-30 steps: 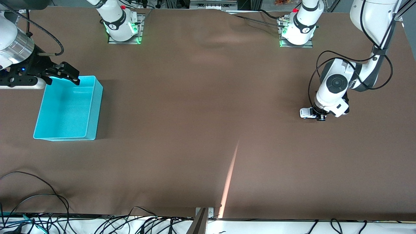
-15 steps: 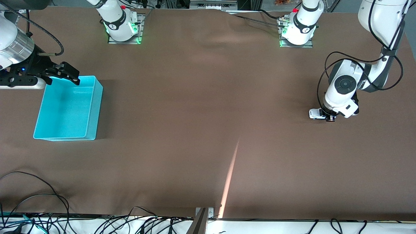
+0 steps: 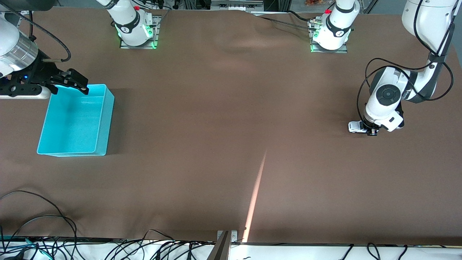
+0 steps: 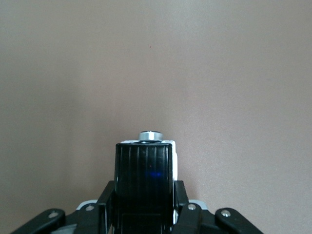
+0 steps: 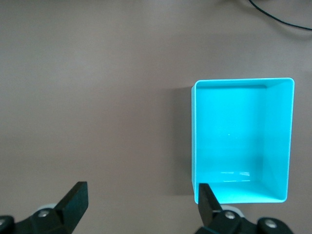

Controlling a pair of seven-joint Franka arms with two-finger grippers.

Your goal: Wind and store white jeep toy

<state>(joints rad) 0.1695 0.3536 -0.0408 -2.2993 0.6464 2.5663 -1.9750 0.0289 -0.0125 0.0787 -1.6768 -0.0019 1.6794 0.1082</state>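
The white jeep toy (image 3: 355, 126) stands on the brown table at the left arm's end, with my left gripper (image 3: 369, 130) shut on it. In the left wrist view its black roof (image 4: 144, 180) fills the space between the fingers (image 4: 181, 204), with a silver knob at its front. The turquoise bin (image 3: 75, 121) sits empty at the right arm's end; it also shows in the right wrist view (image 5: 242, 140). My right gripper (image 3: 72, 82) hangs open above the bin's rim nearest the robot bases and waits.
The robot bases (image 3: 135, 30) stand along the table edge farthest from the camera. Loose black cables (image 3: 43, 231) lie at the table's front edge. A narrow streak of light (image 3: 255, 195) crosses the cloth near the middle front.
My left gripper has dragged the jeep along the table toward the left arm's end, away from the bin. The right arm has not moved.
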